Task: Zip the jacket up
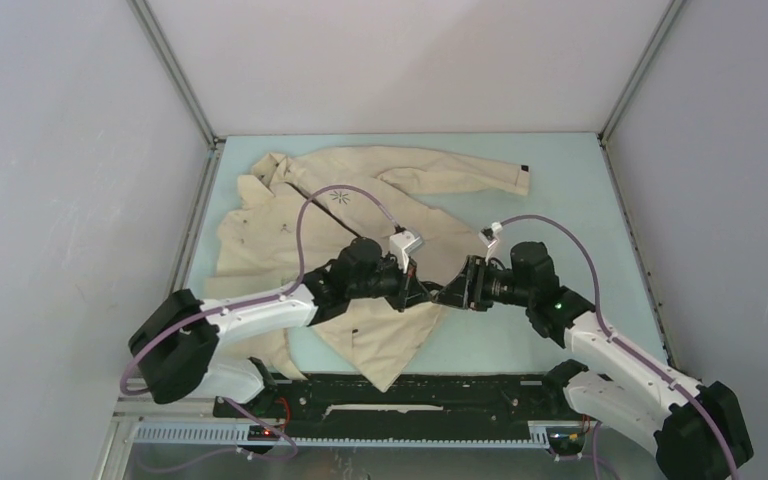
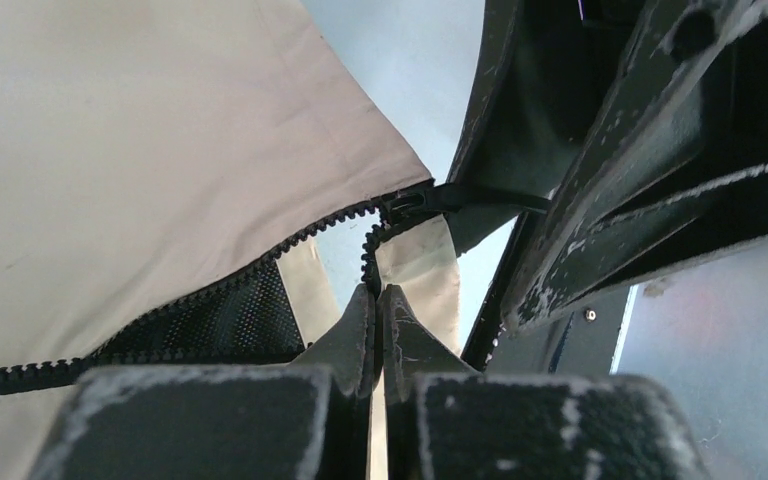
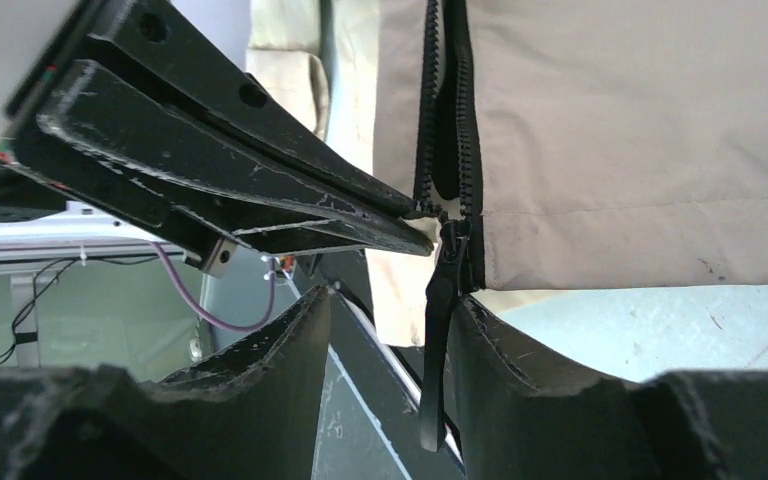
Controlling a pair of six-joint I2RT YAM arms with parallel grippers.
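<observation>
Toward the near edge of the pale blue table, the scuffed left gripper is clenched on a cream strip of the jacket hem, just beside the dark toothed zipper. The right gripper faces it, fingers released, and the flat black pull tab dangles between them from the slider. Black mesh lining shows where the teeth part. The smooth woven jacket spreads across the table's left half to the far-left corner, one sleeve lying along the far edge; a purple cable arcs over its chest
</observation>
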